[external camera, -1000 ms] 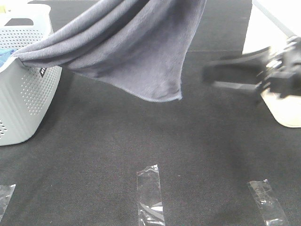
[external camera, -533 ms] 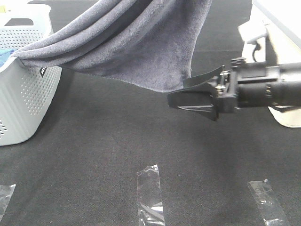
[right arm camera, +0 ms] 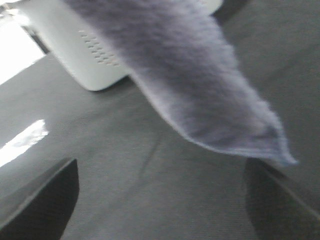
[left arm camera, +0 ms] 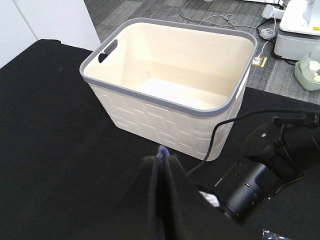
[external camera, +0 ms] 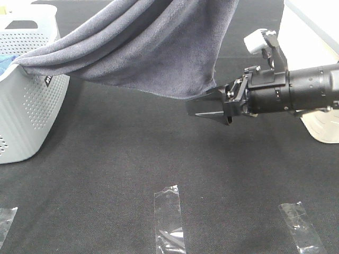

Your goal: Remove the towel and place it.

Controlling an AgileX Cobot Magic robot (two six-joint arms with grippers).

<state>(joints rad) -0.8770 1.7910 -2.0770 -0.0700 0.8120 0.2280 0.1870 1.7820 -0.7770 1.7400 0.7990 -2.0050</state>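
Right now the right tool (external camera: 200,101) has its two fingers spread wide apart and holds nothing. The loose lower corner of the towel (external camera: 153,47) hangs just ahead of the gap between them and slightly above it. I cannot tell whether the cloth touches either finger. The spread looks chosen so that the corner can pass between the fingers before they come together. Below this tool lies the dark surface (external camera: 132,174), apart from the hanging hem. The right arm reaches in nearly level, with the forearm stretched out, the wrist straight and the fingers pointing at the towel.

Past that corner, away from the right tool, the towel runs as a sagging sheet. Its far end lies over the rim of the grey perforated basket (external camera: 26,106), and its upper part rises out of the exterior view. Up there the left tool (left arm camera: 161,159) has its fingers pressed together on a purplish tuft of towel at their tips, so it seems to carry the weight. Holding it high appears meant to draw the cloth clear of the basket and leave a corner dangling for a second grasp. The left arm itself is out of sight. Its wrist camera looks obliquely across the table, which suggests the tool points mostly forward from well above. Farthest beyond it stands the cream basket (left arm camera: 150,120), with nothing visible inside, a likely place for the towel.
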